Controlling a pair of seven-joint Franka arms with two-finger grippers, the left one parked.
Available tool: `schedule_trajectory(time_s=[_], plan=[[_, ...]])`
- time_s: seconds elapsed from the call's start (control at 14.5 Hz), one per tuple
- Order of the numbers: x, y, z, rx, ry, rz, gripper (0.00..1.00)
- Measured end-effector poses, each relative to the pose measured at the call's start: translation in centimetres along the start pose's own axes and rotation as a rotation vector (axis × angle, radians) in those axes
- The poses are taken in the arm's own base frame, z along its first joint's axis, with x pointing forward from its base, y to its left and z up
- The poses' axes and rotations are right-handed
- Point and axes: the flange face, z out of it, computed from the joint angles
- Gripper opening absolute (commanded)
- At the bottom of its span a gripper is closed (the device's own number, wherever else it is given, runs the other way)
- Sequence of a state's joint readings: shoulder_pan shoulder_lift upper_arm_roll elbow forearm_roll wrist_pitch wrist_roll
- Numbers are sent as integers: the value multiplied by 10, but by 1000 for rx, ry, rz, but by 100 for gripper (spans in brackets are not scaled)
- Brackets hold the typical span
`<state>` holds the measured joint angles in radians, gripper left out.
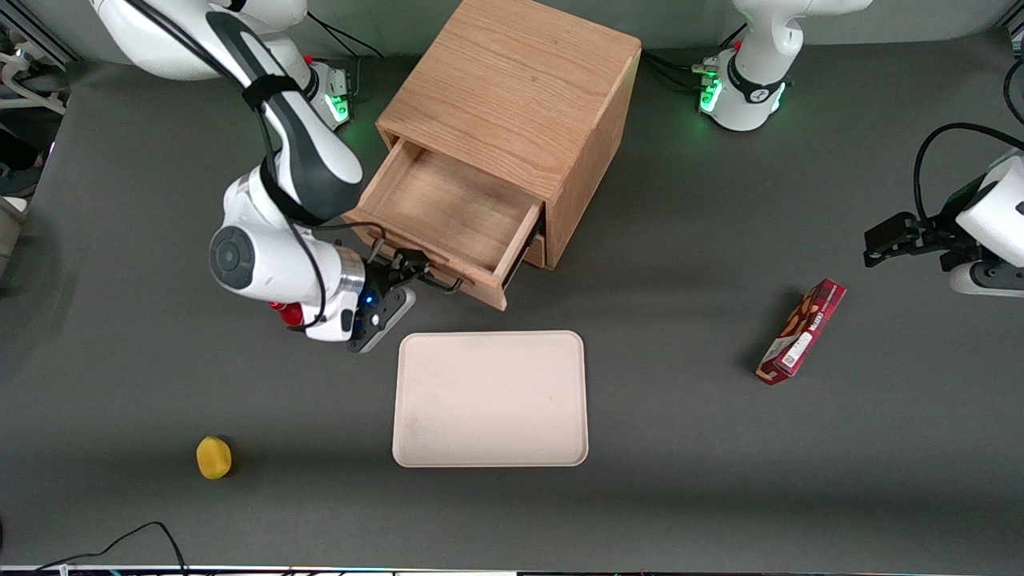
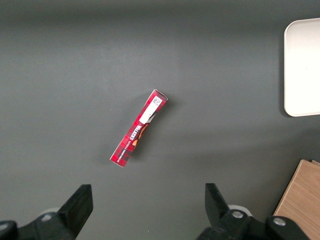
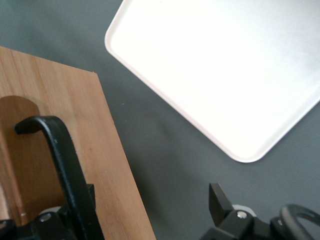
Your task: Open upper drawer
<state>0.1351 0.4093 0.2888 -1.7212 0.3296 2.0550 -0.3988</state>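
Note:
The oak cabinet (image 1: 520, 88) stands at the back of the table. Its upper drawer (image 1: 456, 204) is pulled well out and its bare wooden inside shows. The thin black bar handle (image 1: 440, 282) is on the drawer front that faces the front camera. My right gripper (image 1: 400, 268) is right at that handle, at the end toward the working arm. In the right wrist view the gripper (image 3: 152, 210) is open wide. The handle (image 3: 60, 165) lies against one finger and the edge of the drawer front (image 3: 100, 150) sits between the fingers. The bottom drawer is mostly hidden under the upper one.
A cream tray (image 1: 490, 398) lies just nearer the front camera than the drawer; it also shows in the right wrist view (image 3: 225, 65). A red snack box (image 1: 802, 330) lies toward the parked arm's end. A small yellow object (image 1: 214, 457) lies near the front edge.

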Motion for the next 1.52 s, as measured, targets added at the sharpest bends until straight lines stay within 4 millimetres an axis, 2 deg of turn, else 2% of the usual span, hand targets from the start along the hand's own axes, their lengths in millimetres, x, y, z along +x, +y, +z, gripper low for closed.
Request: schedule_trajectory(time_s=[0.41, 0.62, 0.76, 0.97, 1.31, 1.52], plan=[[20, 42, -21, -19, -27, 0, 100], [26, 41, -38, -4, -49, -8, 100], [32, 29, -61, -6, -41, -16, 100], [32, -4, -118, -24, -14, 1, 100], [-5, -74, -229, -138, 82, 299, 100], [-34, -97, -277, -287, 160, 589, 100]])
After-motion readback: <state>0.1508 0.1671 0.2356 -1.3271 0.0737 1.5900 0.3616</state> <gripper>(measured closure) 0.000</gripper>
